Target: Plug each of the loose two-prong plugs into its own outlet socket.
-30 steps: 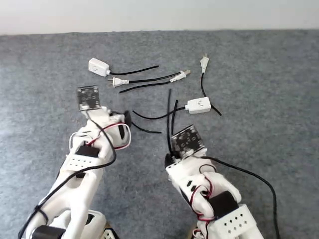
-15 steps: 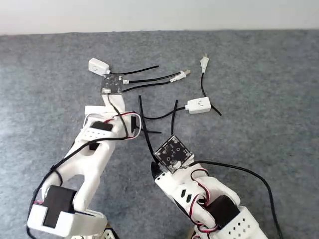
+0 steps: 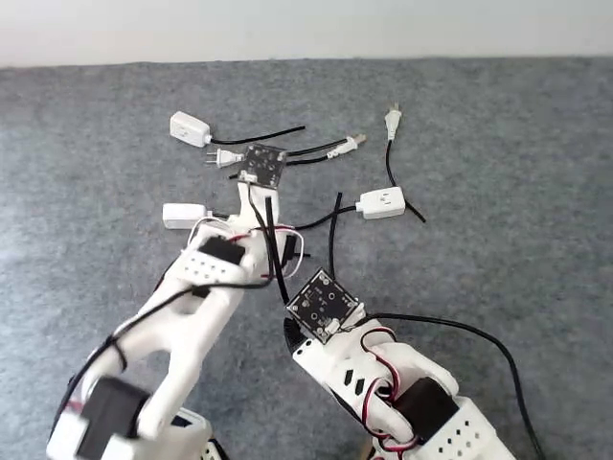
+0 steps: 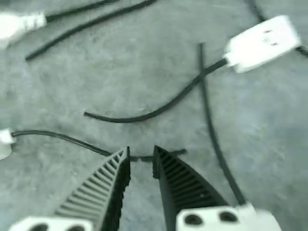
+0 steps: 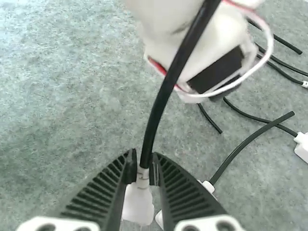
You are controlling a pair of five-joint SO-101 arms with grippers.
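Right gripper (image 5: 142, 164) clamps what looks like a white, black-corded plug (image 5: 136, 204).

A: Sockets?
B: Two white blocks, flat on the grey carpet. Left socket (image 3: 190, 128) at the far left, with black lead trailing right. Right socket (image 3: 381, 202) well apart, face up, with lead curving left.
A: Plugs?
B: White, on black leads. Left plug (image 3: 218, 156) just beside the left socket, prongs leftward. Middle plug (image 3: 350, 145) near the right socket, farther back, tip rightward. Far plug (image 3: 392, 118) farthest back, prongs pointing away. Held plug (image 5: 136, 207) clamped in the right gripper (image 5: 143, 156), lead rising steeply.
A: White piece (image 3: 184, 215) nearer the arms, on the left?
B: Short lead attached; plug or socket, hard to tell.
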